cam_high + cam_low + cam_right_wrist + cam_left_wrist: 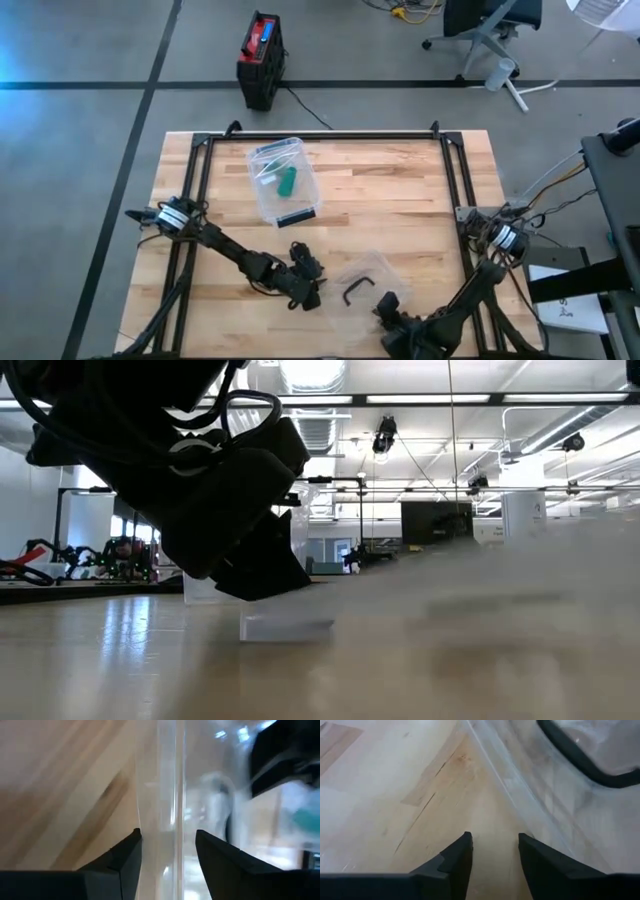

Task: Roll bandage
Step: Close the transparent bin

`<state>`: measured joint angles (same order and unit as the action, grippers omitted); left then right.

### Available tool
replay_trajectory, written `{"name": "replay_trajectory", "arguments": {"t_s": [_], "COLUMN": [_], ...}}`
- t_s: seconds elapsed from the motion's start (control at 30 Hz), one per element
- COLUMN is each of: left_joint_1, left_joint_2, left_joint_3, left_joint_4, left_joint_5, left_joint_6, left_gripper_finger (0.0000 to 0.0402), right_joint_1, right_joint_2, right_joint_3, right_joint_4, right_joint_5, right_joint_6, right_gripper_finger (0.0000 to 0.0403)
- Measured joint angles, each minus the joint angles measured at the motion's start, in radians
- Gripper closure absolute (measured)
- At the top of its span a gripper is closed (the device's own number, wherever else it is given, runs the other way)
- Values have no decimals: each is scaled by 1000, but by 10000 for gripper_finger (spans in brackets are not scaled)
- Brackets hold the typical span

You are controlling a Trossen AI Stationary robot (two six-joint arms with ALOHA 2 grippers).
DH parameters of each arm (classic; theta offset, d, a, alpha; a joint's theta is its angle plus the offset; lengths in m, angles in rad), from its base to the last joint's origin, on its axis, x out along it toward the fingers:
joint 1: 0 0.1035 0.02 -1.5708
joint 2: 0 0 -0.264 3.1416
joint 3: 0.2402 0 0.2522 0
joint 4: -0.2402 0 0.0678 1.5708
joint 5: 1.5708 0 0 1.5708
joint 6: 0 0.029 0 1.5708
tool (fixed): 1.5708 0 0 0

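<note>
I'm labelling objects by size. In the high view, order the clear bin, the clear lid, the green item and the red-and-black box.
1. Clear bin and clear lid: look alike, unranked
2. Red-and-black box, on the floor, so farther from the camera
3. Green item

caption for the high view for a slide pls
Both grippers, left gripper and right gripper, flank a clear lid; open clear container sits behind.

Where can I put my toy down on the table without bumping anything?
The wood right of the clear box, up to the frame's right rail, is bare. So is the strip between the box and the left rail. The near edge is crowded: the left hand, the clear lid and the right hand sit close together.
</note>
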<state>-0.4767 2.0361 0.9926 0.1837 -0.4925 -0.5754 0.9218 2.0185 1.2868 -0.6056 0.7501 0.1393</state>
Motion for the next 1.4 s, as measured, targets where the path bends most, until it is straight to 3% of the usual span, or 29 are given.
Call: {"name": "replay_trajectory", "arguments": {"t_s": [0.17, 0.33, 0.47, 0.63, 0.83, 1.0, 1.1, 1.2, 1.3, 1.4], "left_joint_1": [0, -1, -7, -15, -61, -114, -177, -247, -274, -266], "left_joint_2": [1, -1, -22, -106, -272, -456, -571, -678, -774, -873], "left_joint_3": [1, -1, -1, -7, -5, -4, -4, -4, -4, -11], "left_joint_4": [7, 17, 3, -81, -140, -376, -530, -569, -569, -585], "left_joint_5": [9, 12, 7, 15, 23, 79, -25, -178, -280, -287], "left_joint_6": [13, 34, 59, 104, 122, 63, -5, -4, 12, 18], "left_gripper_finger": [251, 246, 239, 231, 219, 207, 202, 199, 195, 188], "right_joint_1": [-16, -21, -28, -23, -18, -17, -47, -97, -163, -234], "right_joint_2": [-15, -19, -25, -84, -207, -317, -380, -436, -466, -478], "right_joint_3": [44, 68, 74, 115, 198, 217, 194, 159, 132, 115], "right_joint_4": [-43, -95, -108, -147, -188, -199, -211, -188, -89, 73], "right_joint_5": [125, 126, 130, 136, 161, 279, 306, 328, 322, 266], "right_joint_6": [-11, 35, 29, 27, 21, -173, -213, -323, -561, -883], "right_gripper_finger": [228, 242, 285, 373, 373, 373, 373, 373, 373, 373]}}
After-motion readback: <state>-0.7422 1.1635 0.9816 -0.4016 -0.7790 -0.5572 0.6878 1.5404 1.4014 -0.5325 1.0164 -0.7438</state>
